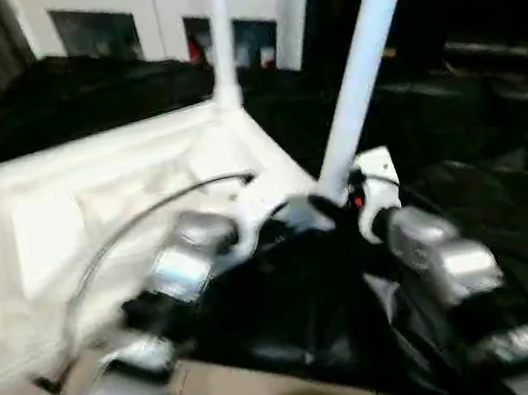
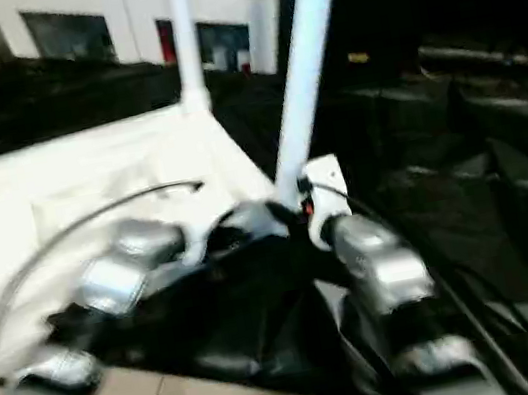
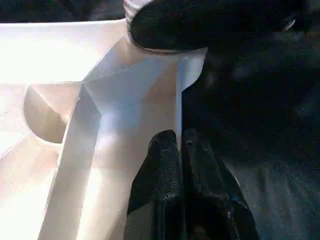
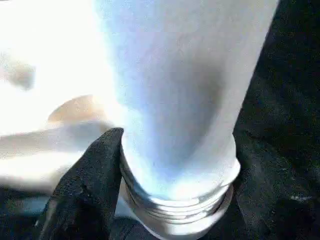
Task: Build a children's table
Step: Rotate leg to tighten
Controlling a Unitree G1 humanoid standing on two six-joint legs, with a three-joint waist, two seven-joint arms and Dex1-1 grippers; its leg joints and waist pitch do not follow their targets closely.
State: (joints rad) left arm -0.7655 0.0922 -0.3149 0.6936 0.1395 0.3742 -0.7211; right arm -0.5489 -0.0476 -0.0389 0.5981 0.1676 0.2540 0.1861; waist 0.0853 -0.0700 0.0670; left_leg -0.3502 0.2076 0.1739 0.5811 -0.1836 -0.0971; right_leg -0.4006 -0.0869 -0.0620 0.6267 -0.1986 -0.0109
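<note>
The white tabletop (image 1: 95, 216) lies underside up on a black-draped bench (image 1: 504, 178), one leg (image 1: 221, 32) standing upright in its far corner socket. Both silver forearms reach forward and inward to the near corner. The left tool (image 3: 179, 150) has its black fingers pressed together at the tabletop's rim. The right tool (image 1: 332, 208) grips a tilted leg (image 1: 363, 59) near its threaded end, one finger (image 4: 90, 175) on each side of it.

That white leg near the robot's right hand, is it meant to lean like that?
It looks odd. The near leg tilts, while the far leg stands straight in the tabletop. The right wrist view shows the near leg's threaded end still exposed beside the right gripper, so it seems not screwed home.
</note>
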